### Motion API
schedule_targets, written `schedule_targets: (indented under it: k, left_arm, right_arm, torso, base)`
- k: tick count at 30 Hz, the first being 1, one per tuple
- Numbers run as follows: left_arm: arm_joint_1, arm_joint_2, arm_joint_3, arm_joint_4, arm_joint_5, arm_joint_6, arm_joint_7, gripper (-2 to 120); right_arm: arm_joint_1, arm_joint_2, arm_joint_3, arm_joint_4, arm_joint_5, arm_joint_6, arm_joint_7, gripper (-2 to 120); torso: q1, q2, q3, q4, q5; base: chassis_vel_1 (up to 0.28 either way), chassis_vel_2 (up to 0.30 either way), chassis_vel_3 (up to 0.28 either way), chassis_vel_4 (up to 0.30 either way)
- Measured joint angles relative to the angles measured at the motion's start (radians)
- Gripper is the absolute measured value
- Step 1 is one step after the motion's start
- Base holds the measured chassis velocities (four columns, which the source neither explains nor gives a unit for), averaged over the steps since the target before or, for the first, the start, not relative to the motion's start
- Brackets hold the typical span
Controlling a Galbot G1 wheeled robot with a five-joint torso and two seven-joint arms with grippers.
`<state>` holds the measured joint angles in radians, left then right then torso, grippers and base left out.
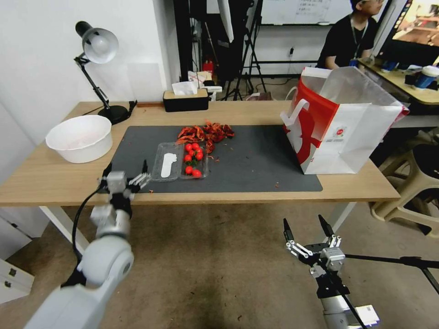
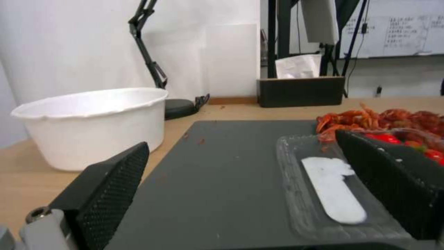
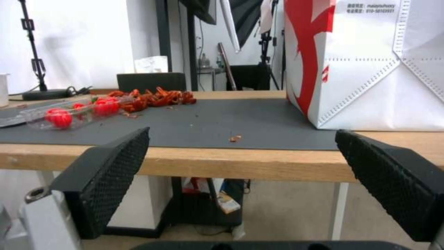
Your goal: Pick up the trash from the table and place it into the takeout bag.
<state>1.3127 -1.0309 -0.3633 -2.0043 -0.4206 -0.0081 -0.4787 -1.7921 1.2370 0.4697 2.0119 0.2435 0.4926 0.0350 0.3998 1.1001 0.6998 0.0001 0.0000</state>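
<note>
Though tiny, bag [image 1: 347, 137] logo red.

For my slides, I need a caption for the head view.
Left gripper open near the clear tray on the table; right gripper open, low; takeout bag upright.

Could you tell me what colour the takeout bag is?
The takeout bag is white with red sides, clearest in the head view.

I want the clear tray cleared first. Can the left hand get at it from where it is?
Probably yes. The left hand is open at the mat's near edge, level with the clear tray, and nothing stands between them.
</note>
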Motion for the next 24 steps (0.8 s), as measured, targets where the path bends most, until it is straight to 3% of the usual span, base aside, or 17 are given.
schedule_targets:
  k: [10, 13, 24]
  left_arm:
    - [0.154, -0.081, -0.067, -0.067, 0.043, -0.061, 0.056, 100]
    - [0.253, -0.114, -0.099, -0.106, 0.053, -0.103, 0.09, 100]
    - [0.396, -0.171, -0.114, -0.112, 0.068, -0.205, 0.159, 100]
  right_arm:
    - [0.003, -0.005, -0.006, 0.0, 0.002, -0.003, 0.0, 100]
    - [0.008, -0.013, -0.006, 0.0, 0.011, -0.008, -0.001, 100]
    - [0.012, -0.025, 0.005, 0.006, 0.075, -0.012, -0.021, 100]
  torso:
    - [0.0, 0.0, 0.0, -0.0002, 0.0001]
    - [0.0, 0.0, 0.0, -0.0001, 0.0001]
    - [0.0, 0.0, 0.0, -0.0002, 0.0]
  base:
    - [0.0, 0.0, 0.0, 0.0]
    - [0.0, 0.0, 0.0, 0.0]
    - [0.0, 0.0, 0.0, 0.0]
